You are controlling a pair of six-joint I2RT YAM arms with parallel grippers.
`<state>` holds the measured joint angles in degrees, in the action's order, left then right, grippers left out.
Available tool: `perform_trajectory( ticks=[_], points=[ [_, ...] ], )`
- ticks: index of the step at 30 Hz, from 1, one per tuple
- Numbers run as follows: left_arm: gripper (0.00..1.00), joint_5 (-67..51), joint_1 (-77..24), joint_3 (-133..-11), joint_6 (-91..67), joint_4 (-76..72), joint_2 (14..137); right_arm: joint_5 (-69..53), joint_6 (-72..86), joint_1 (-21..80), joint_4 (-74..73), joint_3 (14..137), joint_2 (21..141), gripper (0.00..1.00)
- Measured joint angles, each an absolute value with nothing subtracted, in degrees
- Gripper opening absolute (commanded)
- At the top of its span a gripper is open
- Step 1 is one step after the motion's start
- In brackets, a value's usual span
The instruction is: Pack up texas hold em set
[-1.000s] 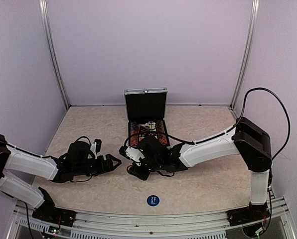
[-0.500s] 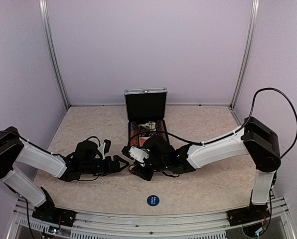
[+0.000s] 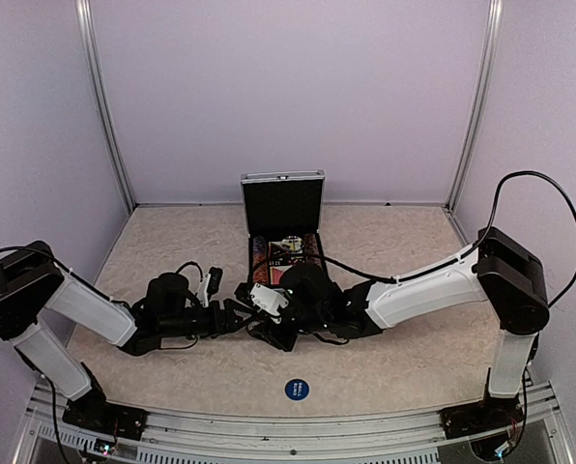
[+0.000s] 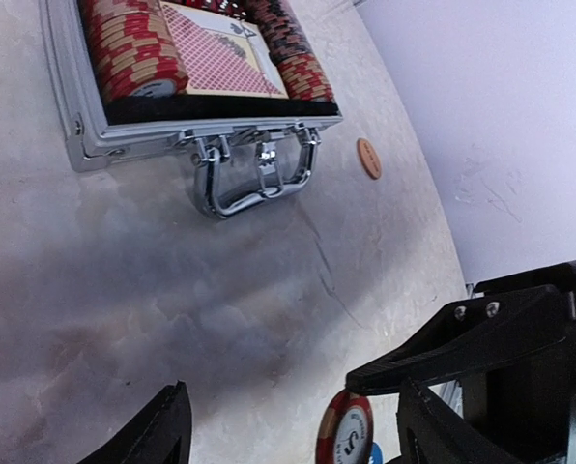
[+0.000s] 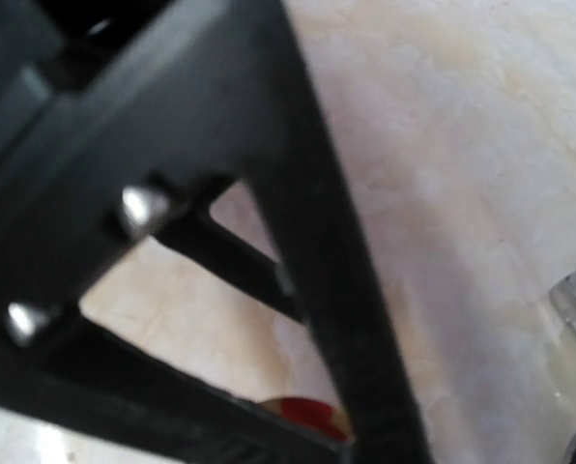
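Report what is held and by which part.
The right gripper appears to pinch a red chip by its upper edge; the left gripper, jaws open, holds nothing.

Lilac walls enclose a beige marbled tabletop.

Red-and-cream chip, silver case

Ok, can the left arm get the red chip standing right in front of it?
Probably yes. The red chip sits between the open fingers of the left end effector, with the right one's fingertips there too. The right end effector seems to be gripping it, though, so it would have to let go.
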<state>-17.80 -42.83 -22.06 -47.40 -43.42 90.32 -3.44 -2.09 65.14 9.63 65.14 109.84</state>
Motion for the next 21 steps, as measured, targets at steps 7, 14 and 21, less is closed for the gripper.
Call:
perform_trajectory(
  ticks=[7,14,21],
  points=[
    [0.63,-22.26,-42.41,-20.03,-50.94,-54.33,94.19,-3.86,-2.11,65.41,10.68,63.81,109.71,0.42],
    [0.57,-25.34,-42.28,-19.53,-54.15,-61.65,97.84,-3.55,-2.17,65.52,12.05,62.48,108.01,0.42],
    [0.51,-28.21,-41.89,-18.65,-57.82,-68.66,101.67,-2.96,-2.35,65.52,12.75,62.0,107.44,0.42]
  ],
)
